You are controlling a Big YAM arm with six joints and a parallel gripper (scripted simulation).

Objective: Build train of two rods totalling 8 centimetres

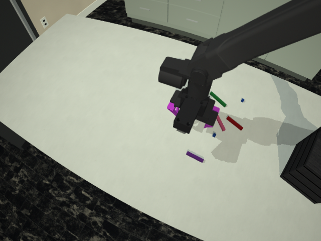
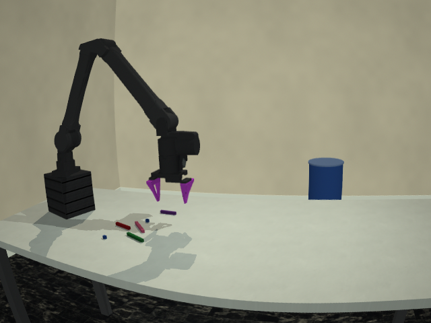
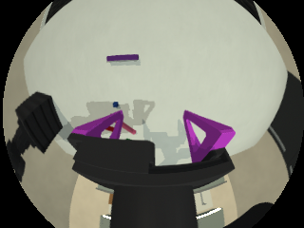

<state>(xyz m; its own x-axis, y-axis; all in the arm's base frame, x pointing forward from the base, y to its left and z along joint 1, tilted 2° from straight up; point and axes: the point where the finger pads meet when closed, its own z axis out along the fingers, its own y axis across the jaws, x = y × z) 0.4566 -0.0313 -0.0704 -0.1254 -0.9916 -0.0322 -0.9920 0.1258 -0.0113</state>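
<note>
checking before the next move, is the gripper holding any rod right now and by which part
Nothing is held. The gripper hangs above the table with its fingers spread wide and nothing between them; the purple rod lies flat on the table.

A plain indoor room, perhaps an office or lab: beige walls with a wall socket [image 1: 44, 22], grey-green drawer cabinets [image 1: 176, 12], dark marbled floor tiles [image 1: 51, 197], and a pale curved table [image 2: 278, 243] with a blue cylindrical bin [image 2: 325, 179] behind it.

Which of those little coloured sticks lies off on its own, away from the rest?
The purple rod. It lies alone toward the table's near edge in the top view, while the green, pink and red rods cluster together by the open gripper.
</note>
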